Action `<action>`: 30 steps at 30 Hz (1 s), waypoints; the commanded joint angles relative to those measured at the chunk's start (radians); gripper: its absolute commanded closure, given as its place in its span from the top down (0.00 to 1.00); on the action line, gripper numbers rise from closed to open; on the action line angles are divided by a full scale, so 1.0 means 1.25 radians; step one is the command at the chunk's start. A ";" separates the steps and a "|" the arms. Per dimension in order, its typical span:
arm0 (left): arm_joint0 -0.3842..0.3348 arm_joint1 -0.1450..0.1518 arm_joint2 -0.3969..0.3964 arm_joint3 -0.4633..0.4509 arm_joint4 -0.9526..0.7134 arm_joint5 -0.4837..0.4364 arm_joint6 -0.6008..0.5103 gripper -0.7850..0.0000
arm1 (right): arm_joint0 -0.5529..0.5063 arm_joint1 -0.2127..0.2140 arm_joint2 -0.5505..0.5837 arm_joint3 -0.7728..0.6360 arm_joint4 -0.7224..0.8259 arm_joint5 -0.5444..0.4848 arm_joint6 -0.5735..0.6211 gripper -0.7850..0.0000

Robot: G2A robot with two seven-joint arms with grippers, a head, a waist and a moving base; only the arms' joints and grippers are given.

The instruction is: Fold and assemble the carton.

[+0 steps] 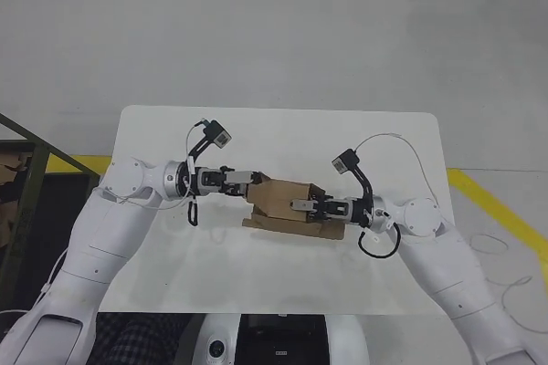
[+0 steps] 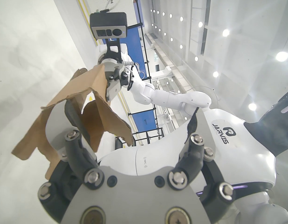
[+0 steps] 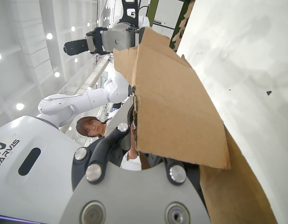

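I am squaring the carton (image 1: 279, 203): right gripper (image 1: 303, 206) clamping a panel, left gripper (image 1: 247, 185) spread wide, one finger inside. The next move probably calls for closing the left.

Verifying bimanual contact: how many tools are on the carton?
2. The left tool is at one end of the carton; the right tool is at the opposite end. Both meet it above the table.

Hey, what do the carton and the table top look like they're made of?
Carton: brown corrugated cardboard, matte. Its ragged edge shows the layered core in the right wrist view. Table: smooth white top with a faint sheen, probably laminate or coated board, though the look leaves it open.
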 commanded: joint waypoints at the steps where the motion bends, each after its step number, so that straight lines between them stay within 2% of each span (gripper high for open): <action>1: -0.002 -0.001 0.003 0.003 0.010 -0.002 0.009 1.00 | -0.003 0.000 -0.003 -0.004 0.002 0.001 0.004 0.00; 15: -0.015 -0.005 0.015 -0.003 0.009 -0.005 0.019 1.00 | -0.006 -0.007 -0.032 -0.013 0.014 0.004 0.018 0.00; 30: 0.005 -0.002 0.001 -0.023 0.010 -0.002 0.027 1.00 | -0.002 -0.005 -0.002 0.005 -0.008 0.003 -0.034 0.00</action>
